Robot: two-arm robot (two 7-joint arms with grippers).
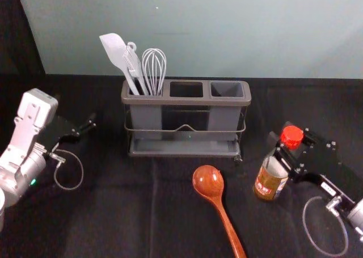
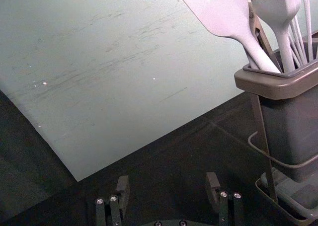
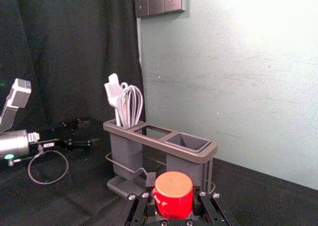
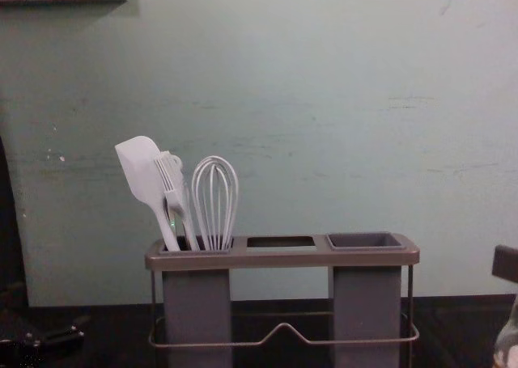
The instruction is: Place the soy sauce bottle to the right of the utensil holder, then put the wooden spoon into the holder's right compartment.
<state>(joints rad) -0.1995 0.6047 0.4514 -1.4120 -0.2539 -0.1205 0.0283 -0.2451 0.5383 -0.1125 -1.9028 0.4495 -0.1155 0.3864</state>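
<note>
My right gripper (image 1: 282, 149) is shut on the soy sauce bottle (image 1: 270, 181) just below its red cap, right of the utensil holder (image 1: 187, 100) and nearer the front. In the right wrist view, the red cap (image 3: 173, 193) sits between the fingers of the right gripper (image 3: 174, 186). The wooden spoon (image 1: 208, 181) lies on the table before the holder, bowl toward it. The holder's right compartment (image 4: 364, 240) has nothing standing in it. Left of the holder, my left gripper (image 1: 85, 130) is idle; in the left wrist view, the left gripper (image 2: 167, 186) stands open.
A white spatula (image 4: 139, 170), a brush (image 4: 174, 186) and a whisk (image 4: 215, 198) stand in the holder's left compartment. Behind the black-covered table (image 1: 113, 212) rises a pale wall (image 1: 227, 31). A dark curtain (image 3: 74, 52) hangs at the left.
</note>
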